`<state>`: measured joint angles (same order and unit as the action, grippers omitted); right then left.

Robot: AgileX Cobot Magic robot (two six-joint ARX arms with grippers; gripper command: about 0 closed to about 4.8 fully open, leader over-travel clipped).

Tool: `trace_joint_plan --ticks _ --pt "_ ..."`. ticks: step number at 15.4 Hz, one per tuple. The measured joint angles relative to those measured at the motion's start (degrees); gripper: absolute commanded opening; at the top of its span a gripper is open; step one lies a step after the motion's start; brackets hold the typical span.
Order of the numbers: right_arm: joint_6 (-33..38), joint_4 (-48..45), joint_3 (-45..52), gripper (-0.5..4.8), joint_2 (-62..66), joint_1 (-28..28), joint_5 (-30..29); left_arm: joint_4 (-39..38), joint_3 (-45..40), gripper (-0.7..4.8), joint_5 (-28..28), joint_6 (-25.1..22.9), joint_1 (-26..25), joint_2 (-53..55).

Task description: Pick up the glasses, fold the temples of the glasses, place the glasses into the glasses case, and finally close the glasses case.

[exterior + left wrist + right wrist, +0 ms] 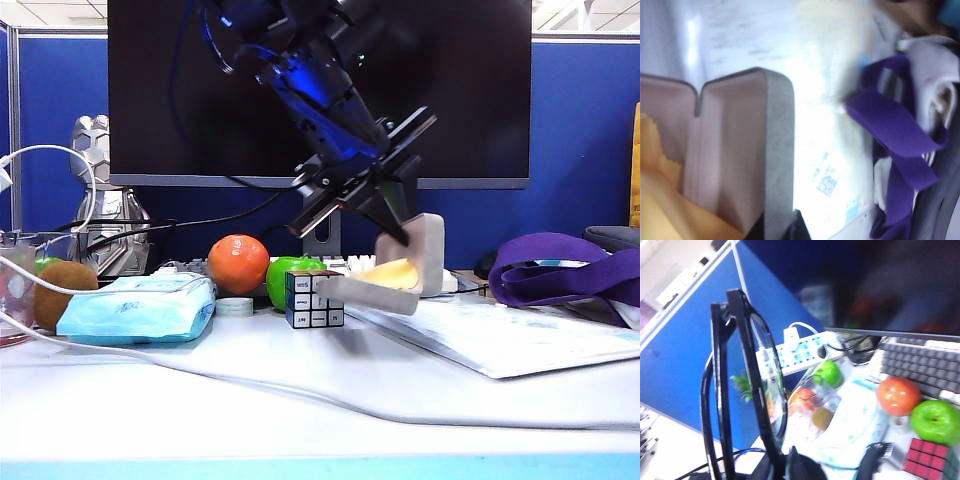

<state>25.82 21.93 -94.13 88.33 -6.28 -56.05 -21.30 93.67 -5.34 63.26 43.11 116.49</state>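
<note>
Grey suede glasses case (405,272) is open right of centre in the exterior view, yellow cloth (390,272) inside; no glasses in it yet.
The left gripper (385,205) holds the case by its edge, tilted up off the table. The right gripper (827,467), low in its wrist view, pinches the black glasses (742,390), whose temples (707,405) look folded. Risk: the thin frame may twist in so narrow a pinch, or the left gripper may block or nudge the case.
</note>
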Motion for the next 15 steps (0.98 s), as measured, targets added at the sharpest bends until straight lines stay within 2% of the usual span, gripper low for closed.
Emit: trace_joint_plan --ticks 2,3,4,8,10,11,13,14,15 --pt "0.0 0.0 0.0 -0.01 0.0 0.0 -0.2 -0.5 0.0 -0.03 0.0 -1.5 0.0 0.0" --pt "0.0 0.0 0.0 -0.01 0.0 0.0 -0.2 -1.0 0.0 0.18 0.6 -1.8 0.0 0.0" --pt "0.0 0.0 0.0 -0.01 0.0 0.0 -0.2 -1.3 0.0 1.16 0.9 -2.0 0.0 0.0" --pt "0.0 0.0 0.0 -0.01 0.0 0.0 -0.2 -1.5 0.0 1.26 1.3 -3.1 0.0 0.0" --pt "0.0 0.0 0.0 -0.01 0.0 0.0 -0.2 -1.4 0.1 1.65 -0.1 -4.0 0.0 0.0" --pt "0.0 0.0 0.0 -0.01 0.0 0.0 -0.2 -1.5 0.1 1.66 -0.9 -5.2 0.0 -0.2" --pt "0.0 0.0 0.0 -0.01 0.0 0.0 -0.2 -2.0 0.1 1.65 -1.3 -13.0 -0.3 -2.8" --pt "0.0 0.0 0.0 -0.01 0.0 0.0 -0.2 -1.4 0.5 1.66 -1.3 -23.3 -0.6 -4.4" --pt "0.0 0.0 0.0 -0.01 0.0 0.0 -0.2 -0.9 1.0 1.66 -1.4 -35.8 -0.7 -5.2"
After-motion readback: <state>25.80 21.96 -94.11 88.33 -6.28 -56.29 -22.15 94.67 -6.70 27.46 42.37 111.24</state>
